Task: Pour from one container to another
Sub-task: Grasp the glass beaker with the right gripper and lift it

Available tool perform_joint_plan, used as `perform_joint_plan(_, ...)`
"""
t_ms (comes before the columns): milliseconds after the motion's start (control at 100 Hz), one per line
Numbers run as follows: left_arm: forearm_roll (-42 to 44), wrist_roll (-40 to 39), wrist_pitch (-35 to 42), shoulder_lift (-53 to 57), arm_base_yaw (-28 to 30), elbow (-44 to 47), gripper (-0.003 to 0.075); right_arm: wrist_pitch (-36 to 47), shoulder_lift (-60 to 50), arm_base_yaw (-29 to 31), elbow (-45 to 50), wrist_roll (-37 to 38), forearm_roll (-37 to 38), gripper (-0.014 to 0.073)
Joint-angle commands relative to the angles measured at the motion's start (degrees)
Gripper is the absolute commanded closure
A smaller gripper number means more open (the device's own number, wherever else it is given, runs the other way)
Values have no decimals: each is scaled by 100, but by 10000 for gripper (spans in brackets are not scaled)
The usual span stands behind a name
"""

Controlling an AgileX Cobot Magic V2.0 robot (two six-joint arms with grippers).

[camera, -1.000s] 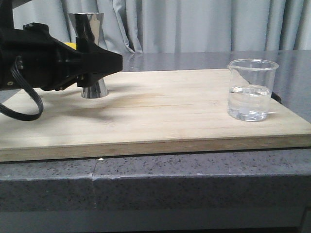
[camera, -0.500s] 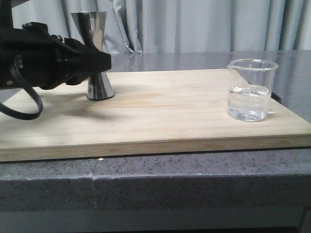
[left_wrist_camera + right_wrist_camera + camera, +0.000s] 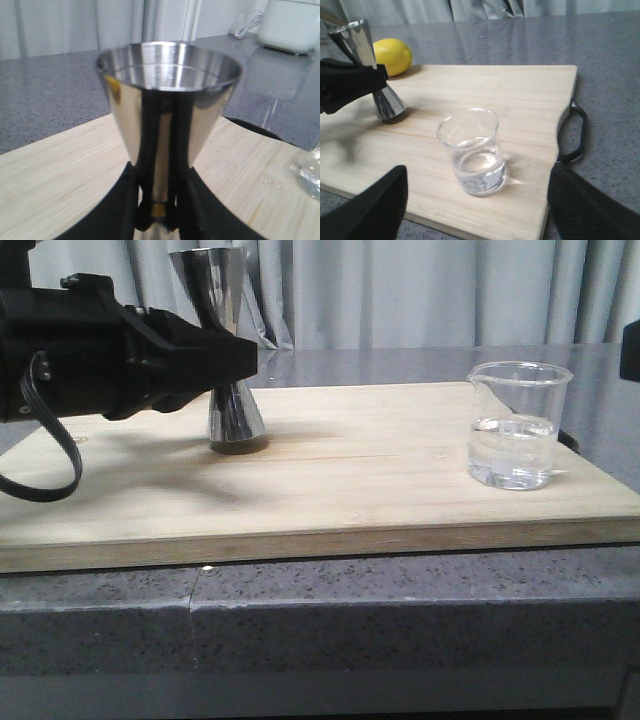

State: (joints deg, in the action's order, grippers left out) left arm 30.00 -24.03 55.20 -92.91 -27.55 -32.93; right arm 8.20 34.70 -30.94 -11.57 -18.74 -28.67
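The tall steel jigger (image 3: pixel 236 422) leans left on the left half of the wooden board (image 3: pixel 350 490). My left gripper (image 3: pixel 240 358) is shut on its narrow waist. The left wrist view shows the jigger's bowl (image 3: pixel 170 95) close up, with the fingers (image 3: pixel 134 200) clamped on the waist. Its base sits at board level; I cannot tell if it touches. The clear glass beaker (image 3: pixel 519 428), about half full of clear liquid, stands on the board's right side. My right gripper (image 3: pixel 479 205) is open, hanging wide around and short of the beaker (image 3: pixel 474 150).
A yellow lemon (image 3: pixel 393 55) lies at the board's far left corner, behind the jigger (image 3: pixel 387 102). The board's black handle (image 3: pixel 577 135) sticks out past the beaker. A white appliance (image 3: pixel 292 22) stands on the grey counter beyond. Curtains hang behind.
My left gripper has carried the jigger rightward along the board, toward the beaker and nearer the front. The beaker has not moved.
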Motion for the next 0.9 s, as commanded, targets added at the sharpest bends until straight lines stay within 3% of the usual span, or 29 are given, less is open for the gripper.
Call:
perform_joint_plan(0,-52,-233,554,352,-7,-152,740,380,223,-69,-147,-68,160,71)
perform_joint_plan(440,107,-448,-382,1344,-7,-152,739,1594,1521,-346,-147,-68,652,71)
perform_joint_plan(890,129,-448,-382,1354,-7,-152,740,3180,2593,-647,-147,-68,935,71)
